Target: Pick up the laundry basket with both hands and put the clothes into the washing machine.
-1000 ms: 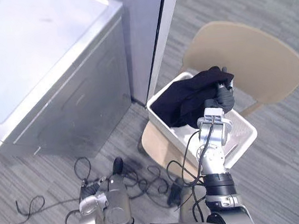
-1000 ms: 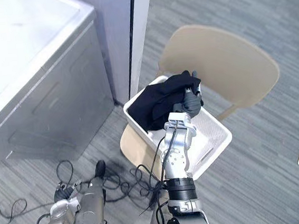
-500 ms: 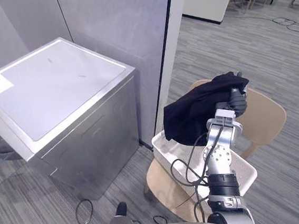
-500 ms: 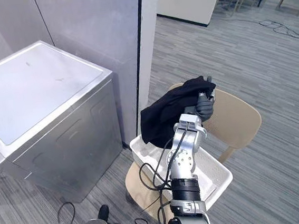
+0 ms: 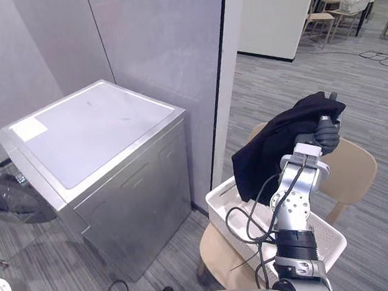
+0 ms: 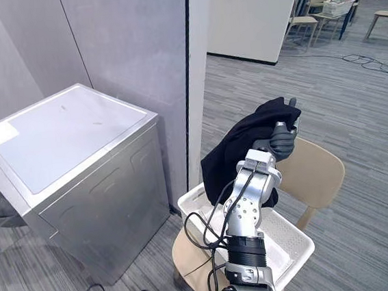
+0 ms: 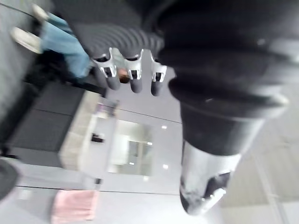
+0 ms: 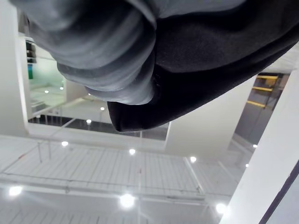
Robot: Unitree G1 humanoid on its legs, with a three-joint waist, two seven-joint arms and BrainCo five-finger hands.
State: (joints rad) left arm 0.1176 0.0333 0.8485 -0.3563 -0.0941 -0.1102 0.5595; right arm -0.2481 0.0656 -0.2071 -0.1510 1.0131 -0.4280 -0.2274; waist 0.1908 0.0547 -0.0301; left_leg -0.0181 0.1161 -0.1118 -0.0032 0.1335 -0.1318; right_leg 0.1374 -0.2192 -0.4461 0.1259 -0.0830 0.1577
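Black cloth garment (image 5: 277,148) droops long-ways straight down off the raised right hand (image 5: 326,135), over the white slatted plastic laundry basket (image 5: 333,238). Its fingers are gripping the cloth. The left hand (image 7: 117,37) is open and empty.

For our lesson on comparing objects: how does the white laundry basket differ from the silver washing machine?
The laundry basket is white and perforated; the washing machine is silver and solid-walled. The basket is open-topped, the machine flat-topped. The basket sits on a beige chair; the machine stands on the floor. Both are roughly rectangular.
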